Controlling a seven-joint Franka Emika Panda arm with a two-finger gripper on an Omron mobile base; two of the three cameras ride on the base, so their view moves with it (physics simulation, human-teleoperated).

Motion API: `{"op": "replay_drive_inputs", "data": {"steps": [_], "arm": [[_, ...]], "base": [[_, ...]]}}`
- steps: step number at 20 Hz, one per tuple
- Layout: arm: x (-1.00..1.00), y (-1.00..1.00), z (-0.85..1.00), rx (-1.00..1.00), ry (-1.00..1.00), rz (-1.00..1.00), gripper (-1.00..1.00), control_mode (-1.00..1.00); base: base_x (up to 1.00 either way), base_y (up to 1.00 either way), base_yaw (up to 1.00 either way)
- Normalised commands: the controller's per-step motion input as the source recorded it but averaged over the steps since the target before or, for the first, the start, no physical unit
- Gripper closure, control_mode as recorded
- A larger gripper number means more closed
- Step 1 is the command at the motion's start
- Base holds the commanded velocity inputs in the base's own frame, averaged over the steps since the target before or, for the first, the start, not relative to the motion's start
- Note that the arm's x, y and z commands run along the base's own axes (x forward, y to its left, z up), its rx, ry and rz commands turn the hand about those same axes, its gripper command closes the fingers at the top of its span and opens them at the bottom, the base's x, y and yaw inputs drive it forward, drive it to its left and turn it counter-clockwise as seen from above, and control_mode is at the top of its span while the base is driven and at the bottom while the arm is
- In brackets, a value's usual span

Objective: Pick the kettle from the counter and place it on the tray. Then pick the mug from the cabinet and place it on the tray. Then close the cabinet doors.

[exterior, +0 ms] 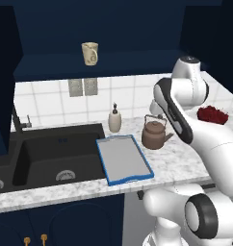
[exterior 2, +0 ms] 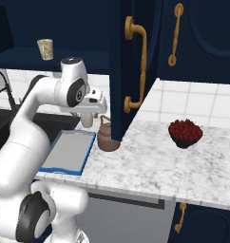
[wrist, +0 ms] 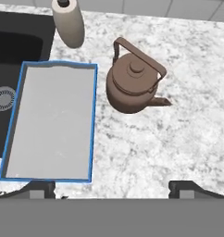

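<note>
Spread wide and holding nothing, the jaws of the white arm's gripper (wrist: 112, 187) hang high above the speckled marble counter (wrist: 178, 139), their two dark tips showing at the bottom of the hand view with bare stone between them. From there the brown kettle (wrist: 132, 85) lies ahead of the jaws and a little to the right of their midline, standing upright on the counter just beside the blue-rimmed grey tray (wrist: 51, 122), close to its long edge but not on it. Its thin arched handle (wrist: 139, 55) runs slantwise over the lid knob, and the short spout (wrist: 162, 101) points away from the tray toward open worktop. In the left base view the kettle (exterior: 153, 133) sits to the right of the tray (exterior: 123, 158), with the cream soap dispenser (exterior: 114, 119) behind them near the black sink (exterior: 56, 153). Judging by this layout, the coming move looks like a descent forward onto the handle, with the wrist perhaps turned so the fingers close across the arch rather than along it. Up on the navy shelf of the open cabinet (exterior: 94, 65), the cream mug (exterior: 90, 53) waits untouched, and in the right base view a door (exterior 2: 131, 66) with a long gold handle stands swung out over the counter, near a bowl of red fruit (exterior 2: 185, 133).
</note>
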Motion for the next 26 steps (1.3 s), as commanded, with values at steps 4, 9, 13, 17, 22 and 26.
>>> {"op": "replay_drive_inputs", "data": {"steps": [4,9,13,17,22,26], "arm": [[0.59,-0.22,-0.45,-0.03,0.0,0.21,-1.0,-1.0],[0.51,-0.28,-0.58,-0.02,0.0,0.24,-1.0,-1.0],[0.41,-0.24,-0.38,-0.06,0.0,0.15,-1.0,-1.0],[0.41,-0.17,-0.21,-0.01,0.0,0.1,-1.0,-1.0],[0.43,-0.16,-0.26,0.0,-0.02,0.1,-1.0,-1.0],[0.51,-0.11,-0.19,0.0,0.0,0.08,-1.0,-1.0]], "base": [[0.0,0.0,0.0],[0.0,0.0,0.0],[0.0,0.0,0.0],[0.0,0.0,0.0],[0.0,0.0,0.0],[0.0,0.0,0.0]]}}
